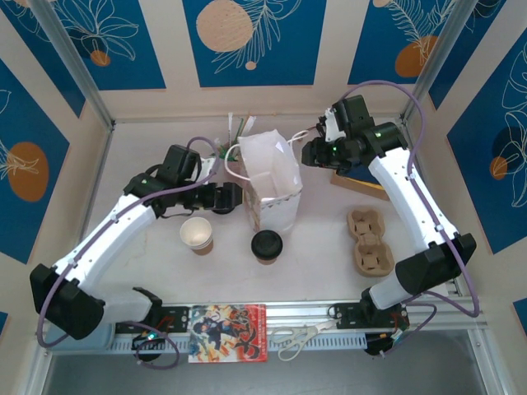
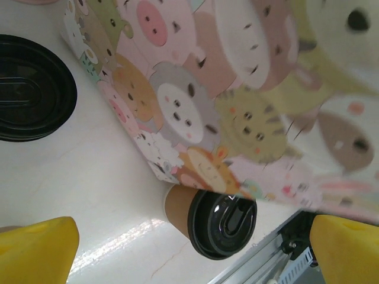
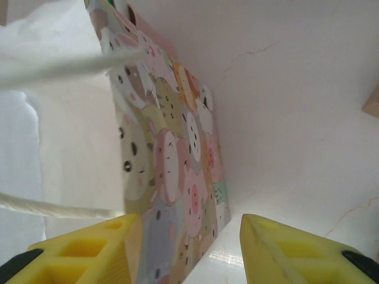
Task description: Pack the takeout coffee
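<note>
I see the bag [image 1: 276,193] white inside, its outside printed with pastel cartoon animals in pink, grey, tan and green. The open cup [image 1: 197,234] is kraft-brown with a cream interior, and the lidded cup [image 1: 266,245] is brown under black. The carrier [image 1: 369,241] is tan, the desk [image 1: 329,271] white, and the wall panels [image 1: 247,41] blue with orange discs.

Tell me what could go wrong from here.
1. The paper bag appears unheld, with the open left gripper and right gripper close beside it; a bump could topple it onto the lidded cup.
2. The takeout coffee has a lid; a hard squeeze might crush it.
</note>
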